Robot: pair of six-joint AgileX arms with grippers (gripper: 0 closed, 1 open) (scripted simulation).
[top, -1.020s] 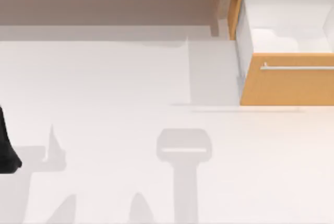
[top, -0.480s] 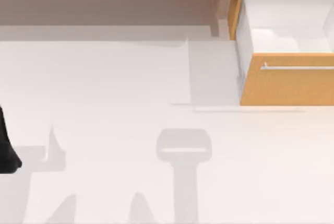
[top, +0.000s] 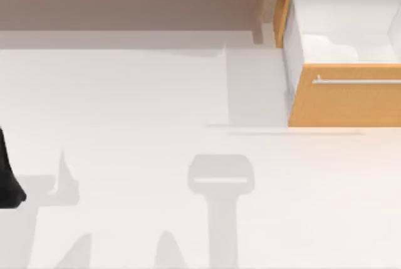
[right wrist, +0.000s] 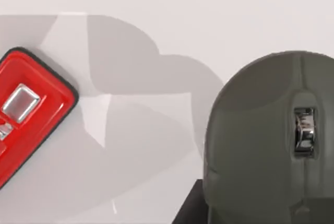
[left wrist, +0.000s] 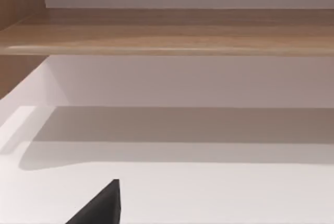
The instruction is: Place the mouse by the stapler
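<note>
Grey mouse (right wrist: 261, 140), one; red stapler (right wrist: 31, 109), one

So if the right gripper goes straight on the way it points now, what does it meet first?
Most likely the mouse, which sits close under the right wrist camera. The red stapler lies off to the side, apart from it. Depth is hard to judge.

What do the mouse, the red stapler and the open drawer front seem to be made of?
The mouse looks like matte dark grey plastic, with a shiny metallic scroll wheel. The stapler looks like glossy red plastic with a black edge and a silvery metal insert. The drawer front looks like orange-toned wood or laminate, with a thin metal-looking handle.
</note>
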